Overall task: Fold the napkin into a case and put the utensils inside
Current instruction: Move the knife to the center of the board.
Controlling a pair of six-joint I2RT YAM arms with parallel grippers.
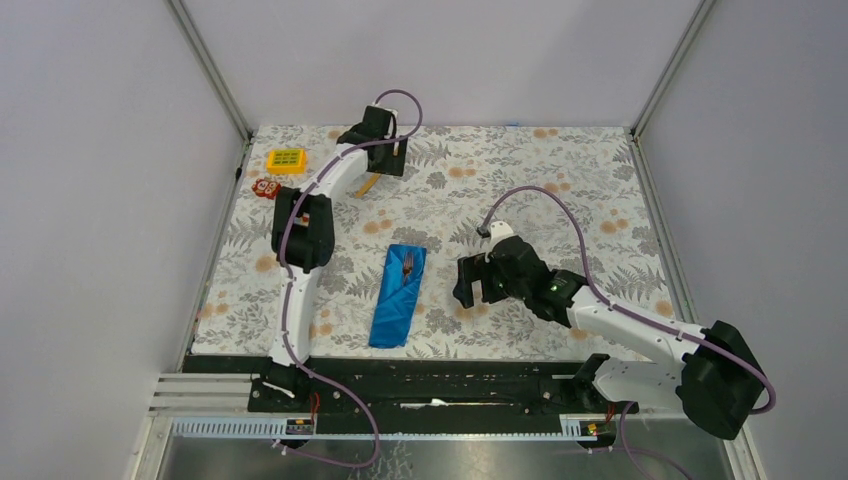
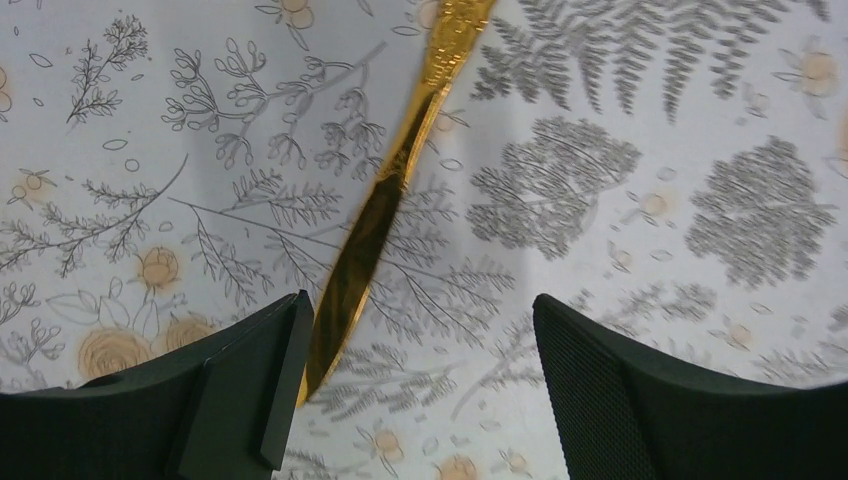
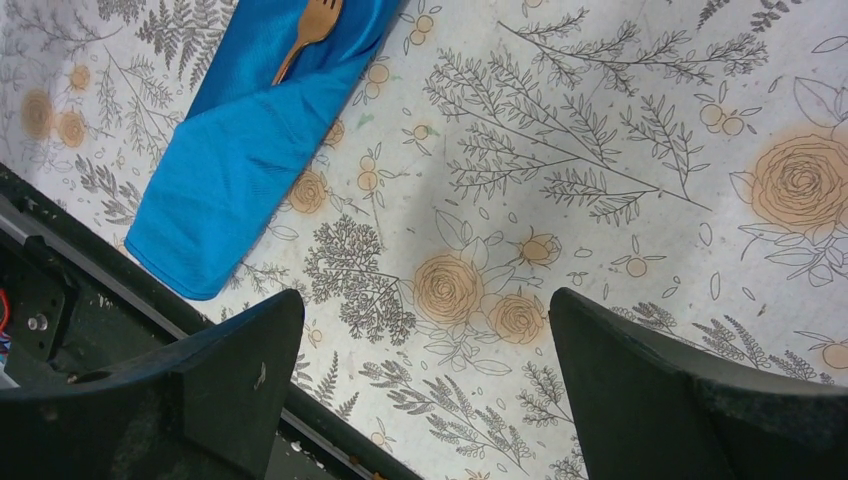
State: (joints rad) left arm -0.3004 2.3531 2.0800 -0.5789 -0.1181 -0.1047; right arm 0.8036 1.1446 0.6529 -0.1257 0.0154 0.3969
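The napkin is folded into a long narrow blue case [image 1: 398,300] and lies flat on the flower-printed surface [image 1: 560,200], near the front edge and between the two arms. The fork [image 3: 312,25] is put in the case at its far end: the head with the tines rests on the blue cloth, and the handle goes under the fold.

The knife [image 2: 385,200], of golden-brown colour, lies bare on the surface at the far side, well apart from the case. The left gripper [image 2: 422,330] hangs over it with the fingers spread wide and holds nothing. In the left wrist view the blade runs diagonally and its tip ends just beside the inner face of one finger [image 2: 250,370]; I cannot tell if they touch.

The right gripper [image 3: 428,320] is also spread and empty, above bare surface to the right of the case, near it but not touching.

A yellow toy [image 1: 286,160] and a red toy [image 1: 266,187] sit close together near the far left corner
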